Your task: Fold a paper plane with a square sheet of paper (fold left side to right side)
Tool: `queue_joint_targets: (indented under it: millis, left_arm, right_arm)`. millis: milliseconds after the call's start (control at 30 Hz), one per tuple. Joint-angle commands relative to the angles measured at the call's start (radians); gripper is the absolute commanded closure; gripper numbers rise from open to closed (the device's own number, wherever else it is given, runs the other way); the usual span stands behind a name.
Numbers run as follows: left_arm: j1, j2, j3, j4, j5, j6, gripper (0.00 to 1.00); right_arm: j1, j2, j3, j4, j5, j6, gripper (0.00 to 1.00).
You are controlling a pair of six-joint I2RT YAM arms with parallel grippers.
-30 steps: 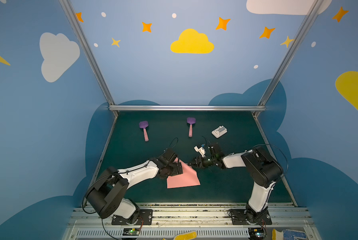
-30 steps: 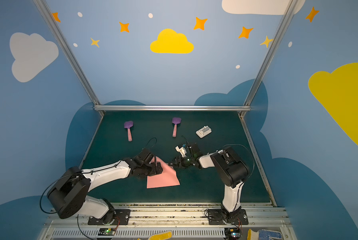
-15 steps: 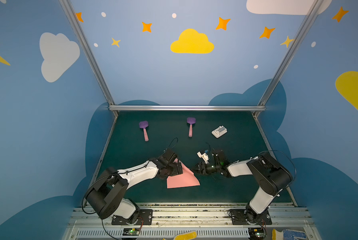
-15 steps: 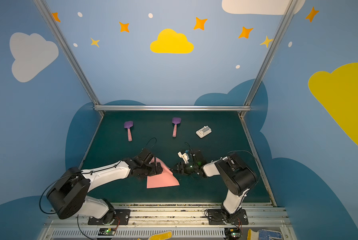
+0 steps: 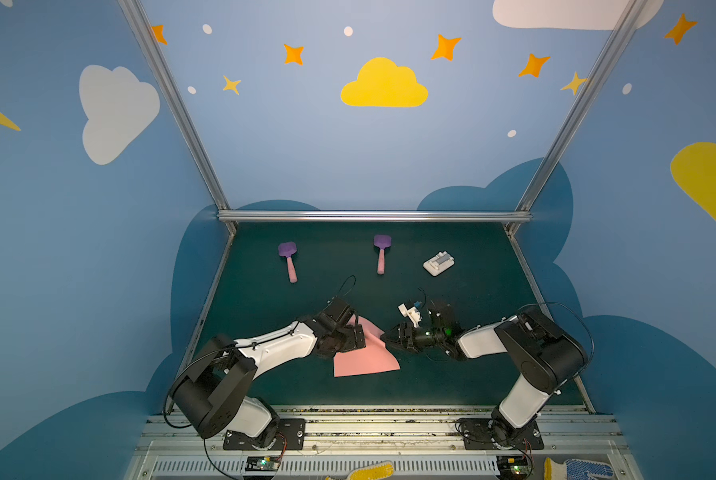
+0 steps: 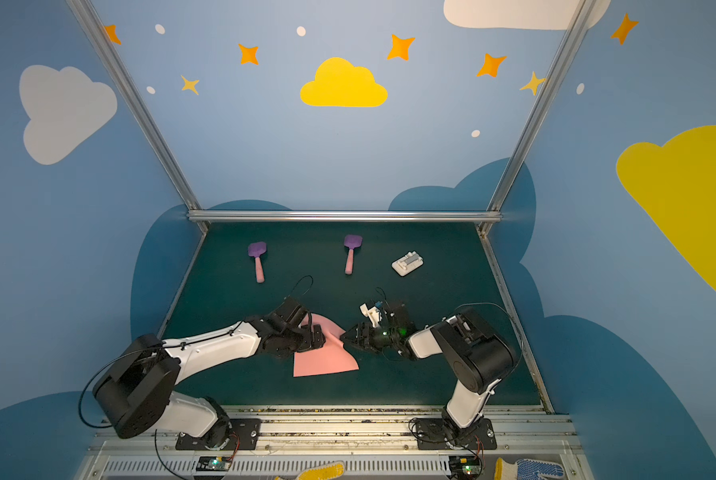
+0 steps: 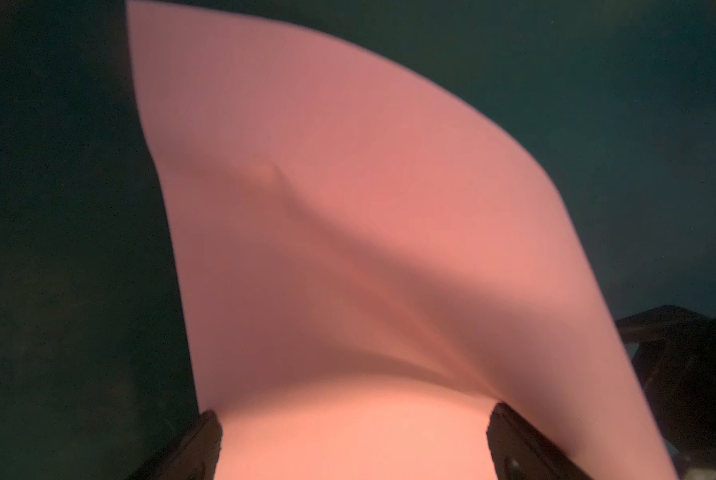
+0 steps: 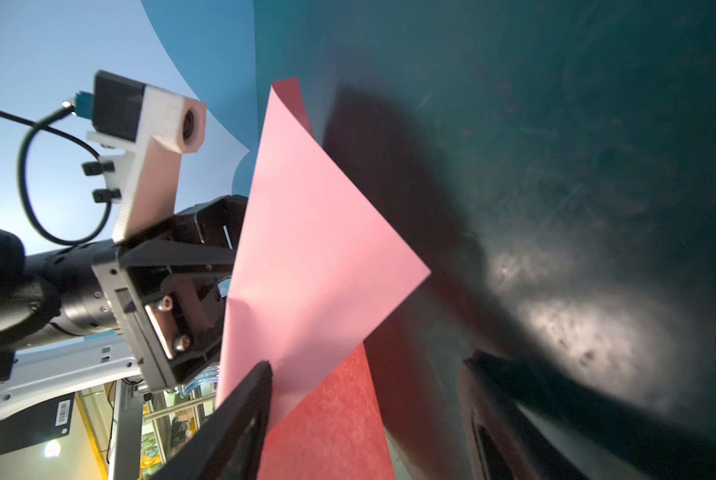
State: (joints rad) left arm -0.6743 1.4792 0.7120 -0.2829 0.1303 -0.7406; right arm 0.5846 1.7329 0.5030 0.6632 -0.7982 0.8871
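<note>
Both left end effector (image 7: pixel 354 413) jaws straddle the buckled square sheet of paper (image 7: pixel 348 208).

White shells are seen on the left arm (image 5: pixel 273 351) and right arm (image 5: pixel 478 345), joints black. A black cable (image 8: pixel 27 174) is looped off a white camera mount (image 8: pixel 152 166); silver screws (image 8: pixel 181 342) are spotted on the left gripper (image 5: pixel 360 337).

Robotics laboratory test cell: blue panel walls (image 5: pixel 306 158) painted with clouds and stars, silver aluminium frame bars (image 5: pixel 372 216), a dark green table mat (image 5: pixel 451 386), and two white-and-black robot arms (image 5: pixel 277 349) (image 5: pixel 478 343) bolted to a slotted metal base rail (image 5: pixel 389 428).
</note>
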Motion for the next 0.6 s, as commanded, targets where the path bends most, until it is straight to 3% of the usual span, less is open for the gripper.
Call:
queue_joint_targets:
  millis: [0, 367, 567]
  left_arm:
    - [0.006, 0.103, -0.072, 0.131, 0.037, 0.017, 0.00]
    - [0.005, 0.102, -0.074, 0.135, 0.037, 0.021, 0.00]
    - [0.006, 0.100, -0.080, 0.140, 0.038, 0.018, 0.00]
  right_arm:
    - [-0.010, 0.029, 0.009, 0.105, -0.022, 0.074, 0.28]
    - [-0.031, 0.071, 0.029, 0.169, -0.048, 0.125, 0.30]
    - [-0.030, 0.088, 0.048, 0.120, -0.047, 0.093, 0.39]
